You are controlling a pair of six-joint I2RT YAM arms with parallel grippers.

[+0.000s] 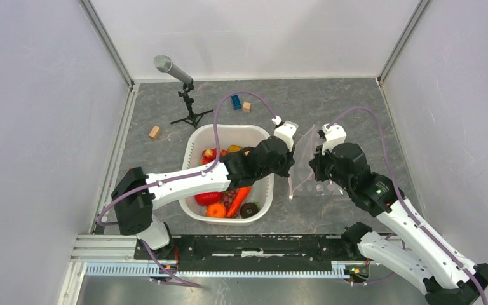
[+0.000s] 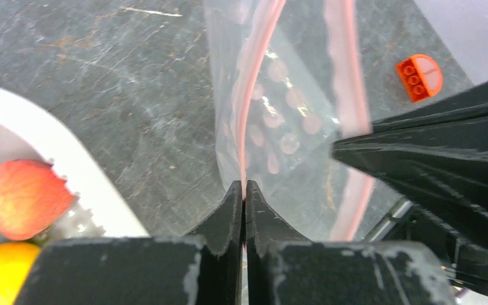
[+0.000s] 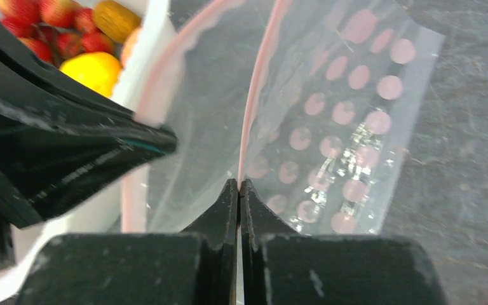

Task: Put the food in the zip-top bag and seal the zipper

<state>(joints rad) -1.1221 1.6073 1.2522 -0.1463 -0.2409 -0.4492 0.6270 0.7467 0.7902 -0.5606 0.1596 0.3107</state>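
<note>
The clear zip-top bag (image 1: 305,166) with pale dots hangs between my two grippers, right of the white basin (image 1: 229,130). My left gripper (image 2: 243,184) is shut on one pink strip of the zipper (image 2: 254,76). My right gripper (image 3: 238,182) is shut on the other zipper strip (image 3: 260,82), so the bag's mouth stands parted. In the top view the left gripper (image 1: 290,166) and right gripper (image 1: 314,166) face each other across the bag. The food (image 1: 225,200) lies in the basin: carrot, red pepper, oranges, small apples (image 3: 51,13).
A microphone on a small tripod (image 1: 178,73) stands at the back left. A blue block (image 1: 236,101) and a wooden block (image 1: 246,107) lie behind the basin, another wooden block (image 1: 154,132) to its left. An orange brick (image 2: 419,76) lies beyond the bag. Walls enclose three sides.
</note>
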